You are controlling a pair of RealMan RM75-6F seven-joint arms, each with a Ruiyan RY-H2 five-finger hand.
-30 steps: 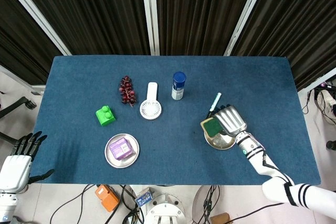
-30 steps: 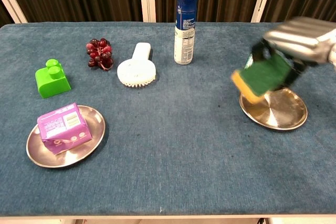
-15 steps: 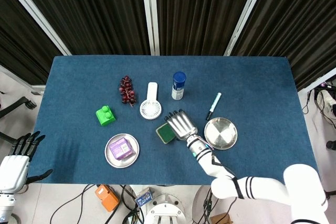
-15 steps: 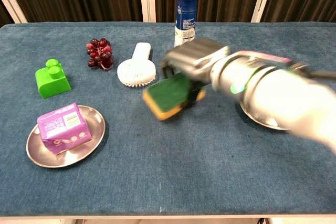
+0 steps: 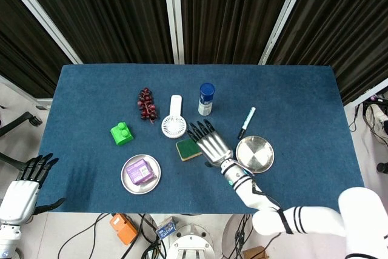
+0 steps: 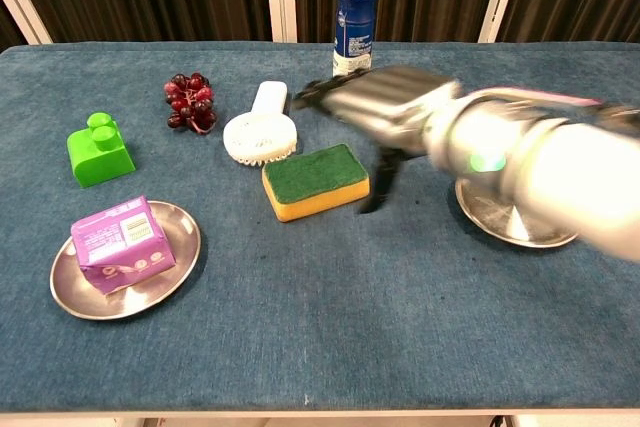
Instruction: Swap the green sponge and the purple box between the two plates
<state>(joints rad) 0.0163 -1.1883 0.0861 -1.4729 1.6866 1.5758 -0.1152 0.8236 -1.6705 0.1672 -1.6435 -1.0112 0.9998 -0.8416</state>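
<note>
The green sponge (image 6: 315, 180) with its yellow underside lies flat on the blue cloth near the table's middle, also visible in the head view as the sponge (image 5: 188, 148). My right hand (image 6: 385, 112) hovers just above and to the right of it with fingers spread and nothing in them; the head view shows the same right hand (image 5: 209, 142). The purple box (image 6: 120, 242) sits on the left plate (image 6: 170, 282). The right plate (image 6: 515, 222) holds nothing. My left hand (image 5: 27, 180) hangs off the table's left front corner, fingers apart.
A green toy block (image 6: 98, 152), a bunch of dark grapes (image 6: 190, 102), a white handheld fan (image 6: 262, 132) and a blue-capped spray can (image 6: 353, 37) stand across the back. A pen (image 5: 247, 121) lies behind the right plate.
My right hand carried the sponge from the right plate leftward to the table's middle, set it down and let go. Its fingers have spread. The left hand barely moved.
</note>
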